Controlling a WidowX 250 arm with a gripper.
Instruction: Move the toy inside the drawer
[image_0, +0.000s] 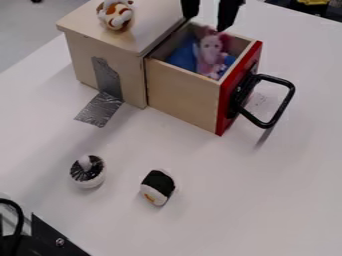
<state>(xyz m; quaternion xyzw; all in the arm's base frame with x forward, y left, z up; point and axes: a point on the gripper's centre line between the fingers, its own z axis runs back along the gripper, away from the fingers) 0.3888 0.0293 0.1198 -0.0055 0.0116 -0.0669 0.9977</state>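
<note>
Seeing toy (212, 50) in drawer (182, 93) right of box (132, 75), plush (116, 16) on box, and before box, on table (227, 220), ball (88, 174) left of sushi (158, 187).

- Looks like a robotics lab
- Black gripper (207, 23) above the box (81, 59)
- Grey tape (100, 108) running from box onto white table (214, 225)
- Black bracket (55, 240) and cable (18, 212), well apart from box

We see a smooth white table (227, 215) bearing a pale wooden box cabinet (132, 70), its red-fronted wooden drawer (180, 95) open, with a black looped handle (283, 106). Silvery-grey tape (100, 107) runs from the cabinet onto the tabletop. Apart from these, we find a round black-and-white toy (87, 172) near a white toy sushi piece with a dark band (158, 187).
</note>
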